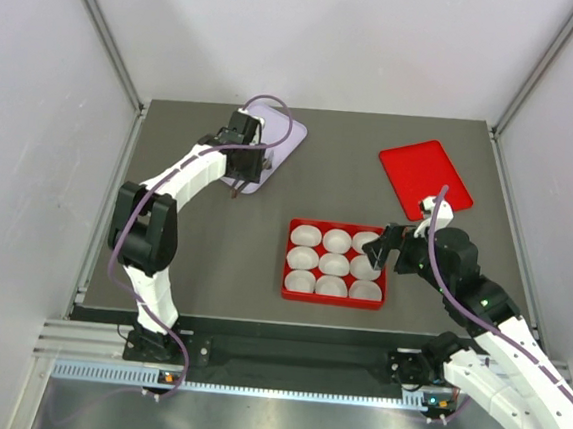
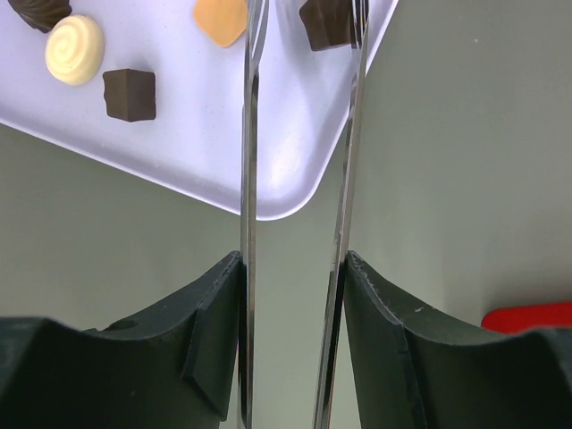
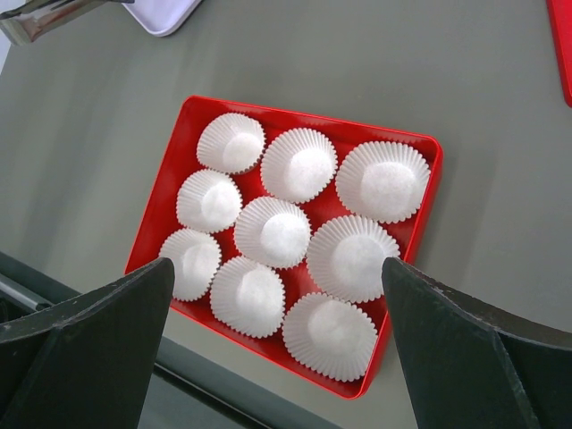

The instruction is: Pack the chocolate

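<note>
The chocolate lies on a lavender tray [image 2: 179, 152] at the back left [image 1: 280, 146]: a dark square piece [image 2: 130, 94], a cream swirl [image 2: 74, 49], an orange piece [image 2: 220, 18] and a dark piece [image 2: 40, 11]. My left gripper [image 2: 293, 259] [image 1: 241, 160] is shut on thin metal tongs [image 2: 248, 161]. Another dark piece [image 2: 329, 22] sits between the tong tips at the tray's edge; I cannot tell if it is pinched. My right gripper [image 3: 277, 277] [image 1: 384, 248] is open and empty above the red box [image 3: 407, 138] of white paper cups [image 3: 286, 231].
The red box [image 1: 333, 297] stands at the table's middle front with nine empty cups. A red lid [image 1: 425, 176] lies at the back right. The enclosure's white walls rise on both sides.
</note>
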